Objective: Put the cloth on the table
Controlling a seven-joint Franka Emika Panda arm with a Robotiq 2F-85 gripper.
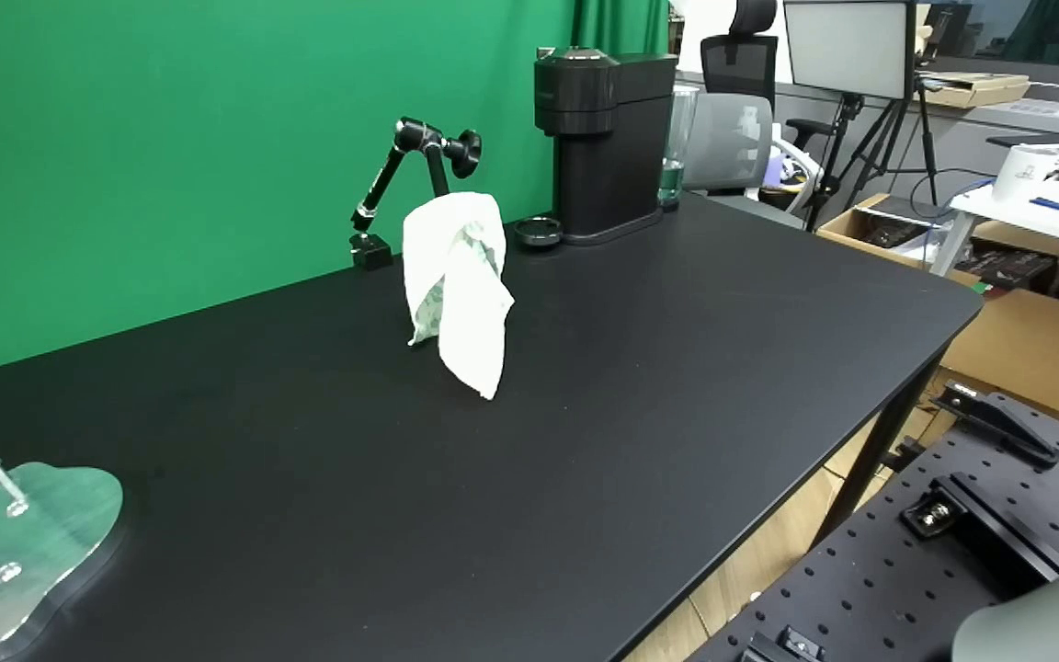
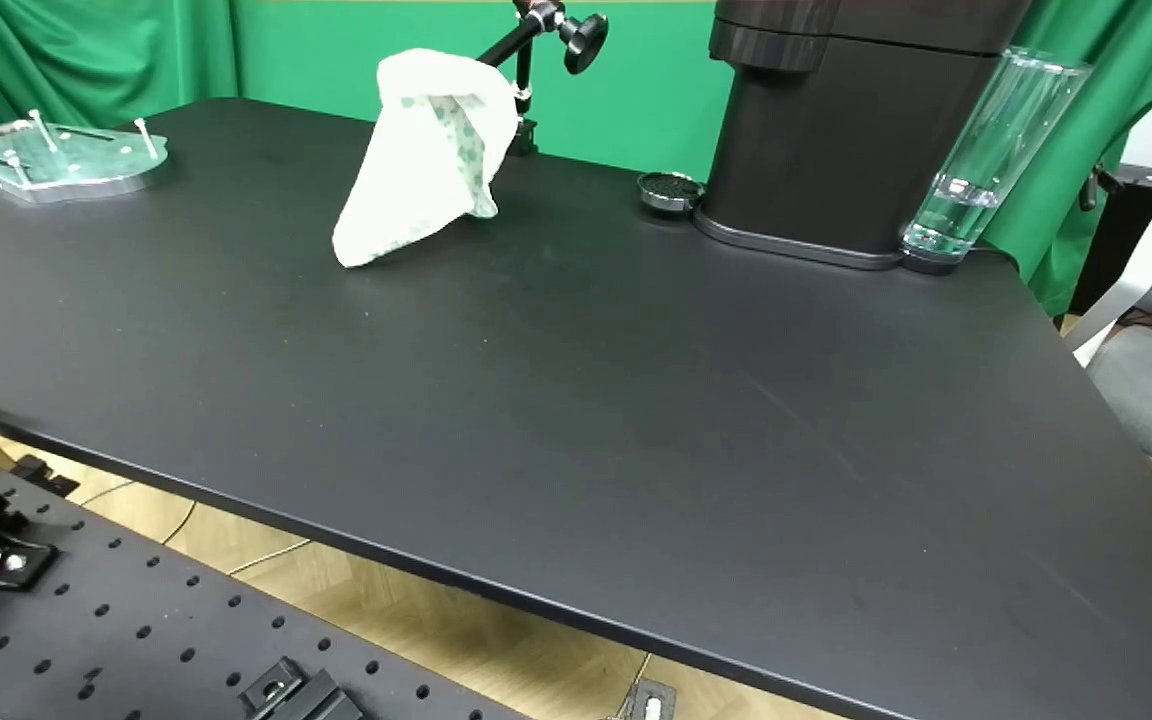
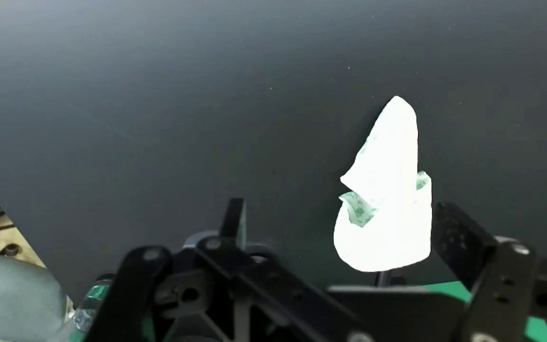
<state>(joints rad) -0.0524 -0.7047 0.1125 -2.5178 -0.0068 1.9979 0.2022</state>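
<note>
A white cloth with a green pattern on its inner side [image 1: 470,285] appears draped over a black jointed stand [image 1: 419,138] at the back of the black table [image 1: 585,478]. It hangs in folds, also in an exterior view [image 2: 416,165]. I cannot tell whether its lower tips touch the table [image 2: 636,400]. In the wrist view the cloth [image 3: 387,232] shows between and beyond the fingers, nearer the right one. My gripper [image 3: 342,206] is open, with nothing held between its fingers. The gripper is out of view in both exterior views.
A black coffee machine [image 1: 598,147] stands at the back, with a clear water tank [image 1: 675,147] beside it and a small round dish [image 1: 539,230] in front. A clear plate with pegs [image 1: 42,524] lies at the table's other end. A green curtain [image 1: 217,138] hangs behind.
</note>
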